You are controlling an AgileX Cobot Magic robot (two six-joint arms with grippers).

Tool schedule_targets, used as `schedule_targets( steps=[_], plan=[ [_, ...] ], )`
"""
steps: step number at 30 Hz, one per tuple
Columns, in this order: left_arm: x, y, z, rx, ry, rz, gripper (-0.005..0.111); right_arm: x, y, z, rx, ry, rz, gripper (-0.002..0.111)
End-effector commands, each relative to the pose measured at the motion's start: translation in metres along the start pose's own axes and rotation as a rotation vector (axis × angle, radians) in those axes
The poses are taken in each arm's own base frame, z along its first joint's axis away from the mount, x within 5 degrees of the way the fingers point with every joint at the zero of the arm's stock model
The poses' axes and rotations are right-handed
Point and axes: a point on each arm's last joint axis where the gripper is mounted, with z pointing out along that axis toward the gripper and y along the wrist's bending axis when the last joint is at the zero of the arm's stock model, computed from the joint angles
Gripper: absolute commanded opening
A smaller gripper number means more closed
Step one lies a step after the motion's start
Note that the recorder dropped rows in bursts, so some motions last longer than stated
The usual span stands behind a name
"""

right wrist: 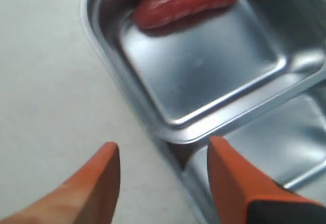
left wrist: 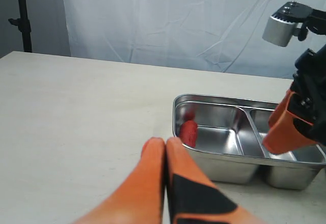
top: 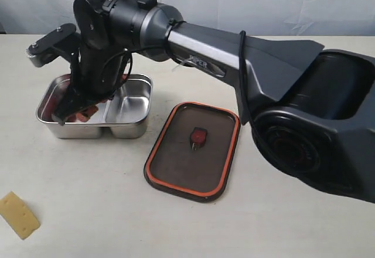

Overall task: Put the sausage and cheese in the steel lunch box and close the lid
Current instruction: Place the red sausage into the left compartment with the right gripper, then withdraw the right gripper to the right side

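I see the sausage (right wrist: 188, 0) lying in the steel lunch box (top: 139, 126); my right pincer (right wrist: 163, 152) hangs wide and empty above it, left pincer (left wrist: 165, 141) closed; cheese (top: 19, 215) and lid (top: 176, 164) lie on the counter (top: 105, 211), not yet handled.

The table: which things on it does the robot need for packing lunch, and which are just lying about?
Needed for the job:
sausage, already in the lunch box
cheese, out on the table
lid, lying beside the box

Just there:
backdrop cloth behind the table
stand, black, at the back
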Motion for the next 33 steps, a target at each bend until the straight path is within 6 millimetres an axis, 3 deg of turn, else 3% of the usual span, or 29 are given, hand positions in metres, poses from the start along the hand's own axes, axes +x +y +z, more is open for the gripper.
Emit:
schedule_targets(
  steps=[1, 12, 16, 21, 25, 28, 33],
  plan=[
    [0.001, 0.000, 0.000, 0.006, -0.002, -0.006, 0.000, -0.003, 0.033, -0.008, -0.176, 0.014, -0.055, 0.051],
    [0.001, -0.001, 0.000, 0.010, -0.009, -0.026, 0.000, -0.011, 0.106, -0.002, -0.295, -0.008, -0.168, 0.051],
    [0.000, -0.004, 0.000, 0.045, -0.011, -0.179, 0.000, -0.003, 0.116, 0.014, -0.319, -0.012, -0.183, 0.051],
    [-0.001, -0.002, 0.000, 0.025, -0.028, -0.054, 0.000, 0.005, 0.131, 0.041, -0.317, -0.104, -0.160, 0.051],
    [-0.003, -0.002, 0.000, 0.026, -0.053, -0.058, 0.000, 0.007, 0.140, 0.051, -0.351, -0.167, -0.105, 0.051],
    [-0.004, -0.002, 0.000, 0.025, -0.054, -0.062, 0.000, 0.008, 0.117, 0.053, -0.270, -0.168, -0.104, 0.051],
    [-0.004, -0.002, 0.000, 0.026, -0.054, -0.067, 0.000, 0.014, 0.033, 0.039, -0.151, -0.144, 0.042, 0.051]
  ],
)
